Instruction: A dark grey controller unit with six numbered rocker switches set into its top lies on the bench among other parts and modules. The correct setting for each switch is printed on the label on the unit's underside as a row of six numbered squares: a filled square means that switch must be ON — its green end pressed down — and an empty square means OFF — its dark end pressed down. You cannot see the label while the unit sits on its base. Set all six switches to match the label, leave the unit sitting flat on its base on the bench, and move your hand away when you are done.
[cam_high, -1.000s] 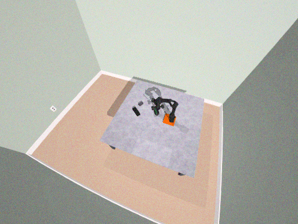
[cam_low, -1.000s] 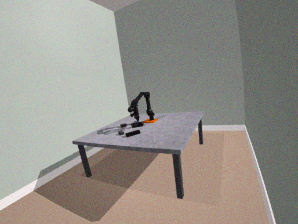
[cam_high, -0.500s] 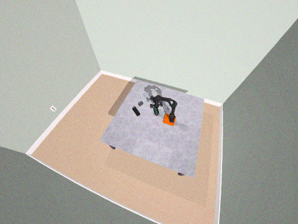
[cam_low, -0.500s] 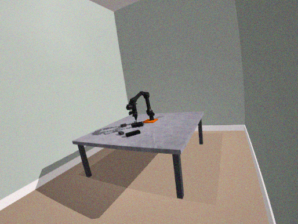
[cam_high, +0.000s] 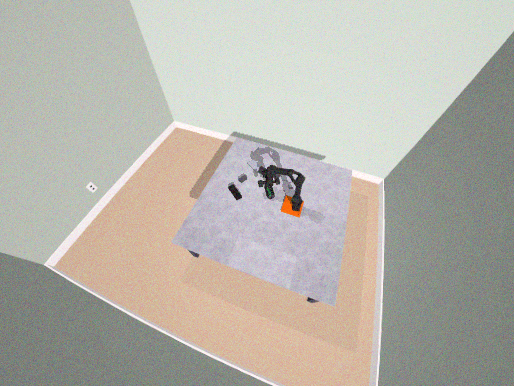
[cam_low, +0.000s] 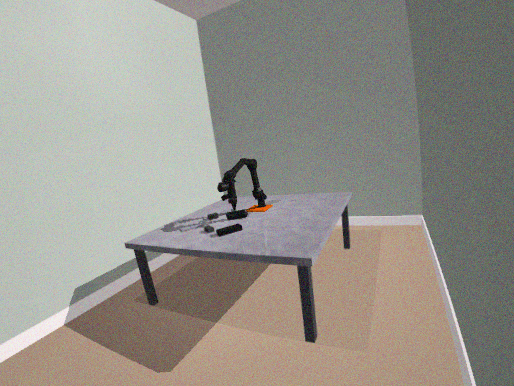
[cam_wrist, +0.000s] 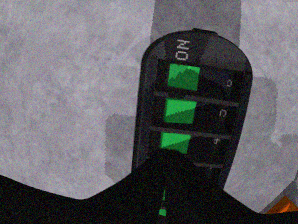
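The dark grey controller unit (cam_high: 270, 194) (cam_low: 238, 215) (cam_wrist: 200, 47) sits on its base with its switches up. In the wrist view its rounded end bears the word ON, and the rockers numbered 6, 5 and 4 show green ends on the left and dark ends on the right. Which ends are pressed down is hard to tell. My gripper (cam_low: 234, 208) (cam_wrist: 167, 157) is shut and empty, pointing down with its tips over or at the rocker numbered 4; contact cannot be told. The gripper hides most of the lower rockers; a sliver of green shows. The underside label is hidden.
A long black module (cam_high: 235, 191) (cam_low: 229, 230) lies apart from the unit, with a small grey block (cam_high: 242, 178) (cam_low: 209, 229) near it. Another small dark part (cam_high: 261, 183) (cam_low: 213, 216) lies close to the unit. The arm stands on an orange plate (cam_high: 287, 209) (cam_low: 259, 209) (cam_wrist: 284, 206).
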